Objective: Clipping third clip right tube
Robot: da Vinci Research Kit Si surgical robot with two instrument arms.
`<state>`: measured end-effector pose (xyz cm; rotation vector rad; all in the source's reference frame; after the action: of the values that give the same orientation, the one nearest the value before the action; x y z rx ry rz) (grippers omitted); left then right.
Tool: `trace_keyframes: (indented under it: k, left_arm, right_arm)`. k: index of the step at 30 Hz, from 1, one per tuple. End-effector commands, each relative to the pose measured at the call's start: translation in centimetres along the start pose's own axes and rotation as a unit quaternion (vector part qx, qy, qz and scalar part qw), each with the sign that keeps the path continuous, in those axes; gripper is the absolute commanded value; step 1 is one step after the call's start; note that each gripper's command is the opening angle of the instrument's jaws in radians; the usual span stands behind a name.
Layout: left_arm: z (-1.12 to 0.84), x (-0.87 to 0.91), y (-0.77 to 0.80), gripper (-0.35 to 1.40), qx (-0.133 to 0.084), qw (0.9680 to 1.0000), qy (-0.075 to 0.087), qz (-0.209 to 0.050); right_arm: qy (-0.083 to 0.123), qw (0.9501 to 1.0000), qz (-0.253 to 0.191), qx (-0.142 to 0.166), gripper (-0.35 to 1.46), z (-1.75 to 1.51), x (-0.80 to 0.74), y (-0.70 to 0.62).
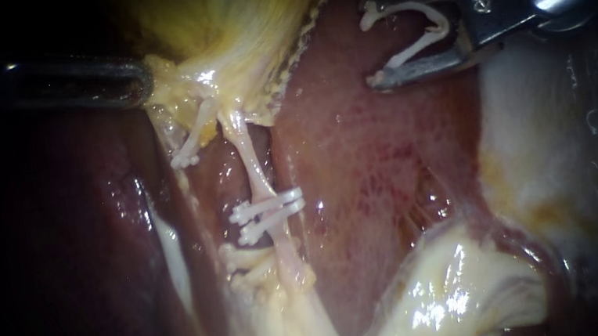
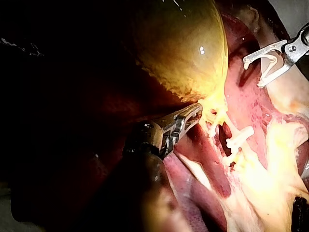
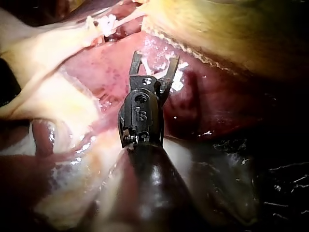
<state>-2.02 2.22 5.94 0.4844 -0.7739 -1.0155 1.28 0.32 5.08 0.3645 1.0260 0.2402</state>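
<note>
Entering from the left, the left instrument has its jaws drawn together on the pale tissue at the lower edge of the gallbladder, whose yellow body fills the upper middle of the endoscope view; the left wrist view shows the same narrow jaws pressed tip-first into that yellow fringe. Below the grip, one thin strand runs down from the gallbladder. A closed white clip slants off toward the left, while the right tube hangs almost straight down the centre. Two white clips lie across the right tube, one just below the other, about two-thirds of the way down its exposed length, with bare tube above them. Further pale clips sit lower and slightly left, near the fatty tissue at the base. The red liver lies to the right of the tube. Above it, well apart from the right tube, the right instrument comes in from the upper right. Its jaws are spread wide and cradle an open clip, one leg lying along each jaw, with the mouth facing left toward the tube.
</note>
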Motion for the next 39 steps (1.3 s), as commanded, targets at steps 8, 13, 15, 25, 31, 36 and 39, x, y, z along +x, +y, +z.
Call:
trace_keyframes:
  k: [8, 13, 15, 25, 31, 36, 39]
  left_arm:
    - [-0.01, 0.0, -0.03, -0.35, -0.001, 1.0, 0.0, 0.0]
    - [-0.01, 0.0, -0.03, -0.35, -0.001, 1.0, 0.0, 0.0]
    - [-0.01, 0.01, -0.04, -0.35, -0.001, 1.0, 0.0, 0.0]
    - [-0.02, 0.01, -0.05, -0.35, -0.001, 1.0, 0.0, 0.0]
    - [-0.02, 0.01, -0.05, -0.35, -0.001, 1.0, 0.0, 0.0]
    - [-0.01, 0.01, -0.05, -0.35, -0.001, 1.0, -0.001, 0.0]
    - [-0.01, 0.01, -0.05, -0.35, -0.001, 1.0, -0.001, 0.0]
  right_arm:
    - [0.0, 0.9967, 0.074, 0.032, 0.5, 0.35, -0.03, -0.19]
    - [-0.002, 0.9933, 0.105, 0.048, 0.49, 0.57, -0.1, -0.28]
    - [-0.004, 0.9919, 0.115, 0.053, 0.49, 0.65, -0.12, -0.3]
    - [-0.008, 0.9852, 0.151, 0.08, 0.49, 1.0, -0.18, -0.4]
    - [-0.008, 0.9814, 0.167, 0.093, 0.49, 1.21, -0.23, -0.44]
    - [0.006, 0.9761, 0.189, 0.106, 0.49, 1.37, -0.24, -0.45]
    - [0.022, 0.9704, 0.209, 0.12, 0.49, 1.51, -0.26, -0.45]
